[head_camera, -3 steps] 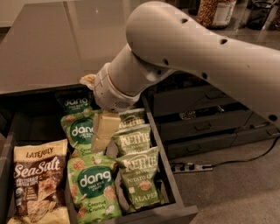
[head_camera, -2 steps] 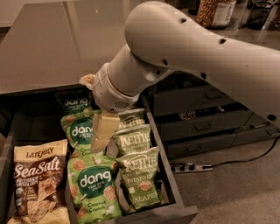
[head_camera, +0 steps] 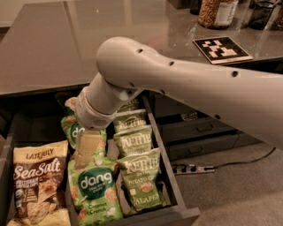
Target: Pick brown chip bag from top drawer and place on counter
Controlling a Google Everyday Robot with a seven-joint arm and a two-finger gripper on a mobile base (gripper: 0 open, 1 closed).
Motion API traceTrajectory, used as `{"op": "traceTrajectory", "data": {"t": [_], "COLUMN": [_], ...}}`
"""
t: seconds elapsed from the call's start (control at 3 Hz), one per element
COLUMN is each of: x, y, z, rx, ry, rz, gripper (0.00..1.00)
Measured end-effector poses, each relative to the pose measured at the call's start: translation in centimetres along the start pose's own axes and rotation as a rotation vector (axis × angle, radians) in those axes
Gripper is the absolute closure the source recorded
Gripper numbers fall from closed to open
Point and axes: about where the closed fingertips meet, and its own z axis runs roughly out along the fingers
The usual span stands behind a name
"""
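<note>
While the drawer (head_camera: 177, 216) is standing open under the counter (head_camera: 53, 44), the brown bag (head_camera: 37, 185) is lying at its far left. The bag is facing up with its top toward the back, and its right edge is lying just beside the front dang bag (head_camera: 95, 185). We are holding our claw (head_camera: 86, 152) down inside the drawer, to the right of the brown bag and apart from it. The claw is hanging over the top of the front dang bag and the lower part of the rear dang bag (head_camera: 70, 128). It is released. Right of it, Kettle bags (head_camera: 141, 181) are lying in an overlapping row along the drawer's right wall. Our arm (head_camera: 185, 84) is stretching in from the right, crossing the counter's edge. Farther right, narrower drawers (head_camera: 199, 132) are sitting shut, and a power strip (head_camera: 192, 168) is lying on the floor. On the counter at upper right, a black-and-white tag (head_camera: 221, 47) is lying flat in front of a jar (head_camera: 216, 13).
</note>
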Motion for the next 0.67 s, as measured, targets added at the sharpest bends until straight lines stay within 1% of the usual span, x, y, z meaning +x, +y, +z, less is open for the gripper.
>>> {"op": "traceTrajectory", "data": {"t": [0.33,0.67], "x": [1.4,3.8], "y": [1.1,2.2], "z": [6.1,9.4], "rx": [-0.072,-0.098], "ry": [0.076,0.241], "rz": [0.013,0.017], "gripper": [0.00,0.00]}}
